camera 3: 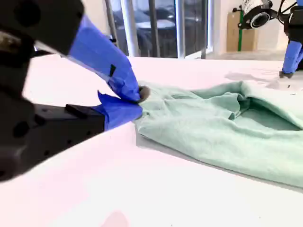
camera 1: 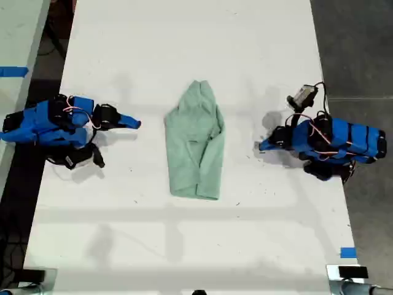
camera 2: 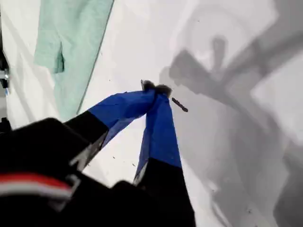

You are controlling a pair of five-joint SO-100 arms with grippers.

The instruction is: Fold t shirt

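Note:
The t shirt [camera 1: 195,144] is pale mint green and lies folded into a narrow, wrinkled strip in the middle of the white table [camera 1: 184,49]. My first gripper [camera 1: 263,146] is at the exterior view's right, shut and empty, its tip low over the table a short way from the shirt. In the first wrist view its blue fingertips [camera 2: 156,90] meet, with the t shirt [camera 2: 71,47] off to one side. My second gripper [camera 1: 136,124] is at the exterior view's left, also shut and empty. Its fingertips [camera 3: 137,94] point at the t shirt [camera 3: 222,127], a small gap away.
Blue tape marks sit at the table's near right corner [camera 1: 348,252] and on a neighbouring surface [camera 1: 13,71] at the exterior view's left. Dark floor [camera 1: 356,49] borders the table on the exterior view's right. A small camera [camera 1: 304,95] rides on the first arm.

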